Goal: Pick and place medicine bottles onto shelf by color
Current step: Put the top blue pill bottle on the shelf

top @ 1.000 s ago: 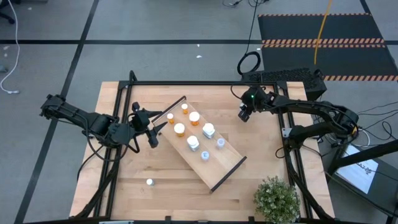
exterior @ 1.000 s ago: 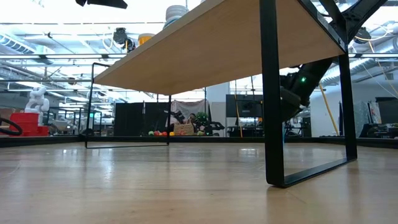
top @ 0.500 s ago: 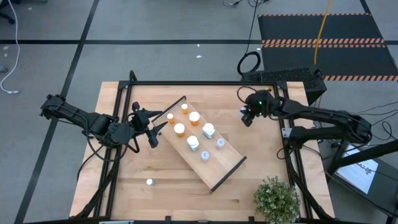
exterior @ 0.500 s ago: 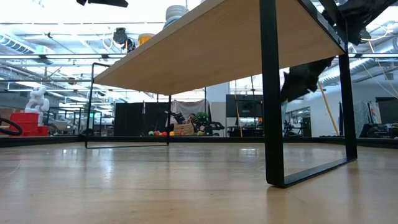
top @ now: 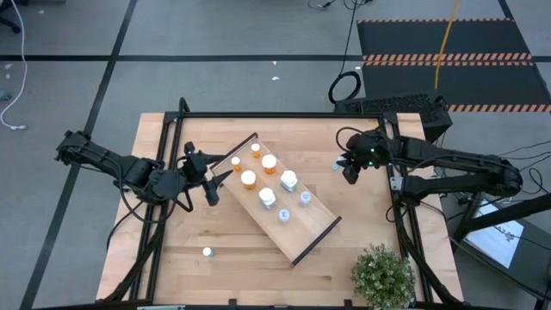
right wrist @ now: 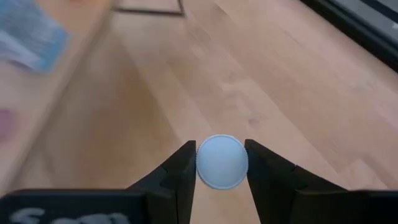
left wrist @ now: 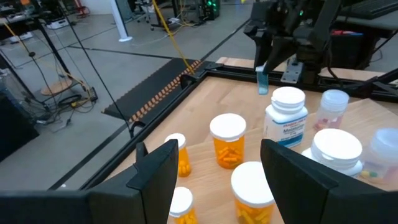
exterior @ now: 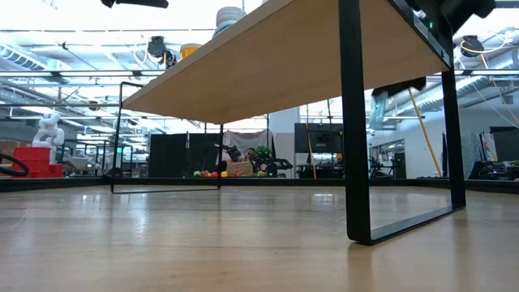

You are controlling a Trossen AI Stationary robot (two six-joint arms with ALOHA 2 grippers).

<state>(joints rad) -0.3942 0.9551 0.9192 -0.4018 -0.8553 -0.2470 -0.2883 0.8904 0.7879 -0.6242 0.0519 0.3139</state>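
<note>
High view: we find the right claw [top: 349, 170] over the surface [top: 172, 258], well apart from the shelf [top: 314, 234], which lies diagonally between the two arms. A small pale bottle shows at its tip. The left claw [top: 212, 182] sits just beside the shelf's upper end, next to the orange bottles [top: 248, 179]. The orange ones stand toward that end and the clear bottles [top: 283, 214] toward the other, which we judge to be the colour sorting under way. One small bottle [top: 207, 252] stands alone on the surface, well away from both claws.

Low view: we see the shelf's underside [exterior: 268, 65] and a dark end wall [exterior: 354, 122]; only the right claw can be told here with confidence.

Left wrist view: the left claw [left wrist: 214, 168] is partly open and holds nothing; its fingers [left wrist: 155, 174] flank the orange bottles directly ahead. Beyond them the right claw [left wrist: 268, 62] carries a small blue-tinted bottle [left wrist: 262, 81] hanging below its tips, in the air.

Right wrist view: the right claw [right wrist: 221, 163] is closed partway on a white cap [right wrist: 222, 162], gripped across its width between both fingers [right wrist: 180, 171]. We judge the cap grip keeps the bottle upright for setting down at the clear end.
</note>
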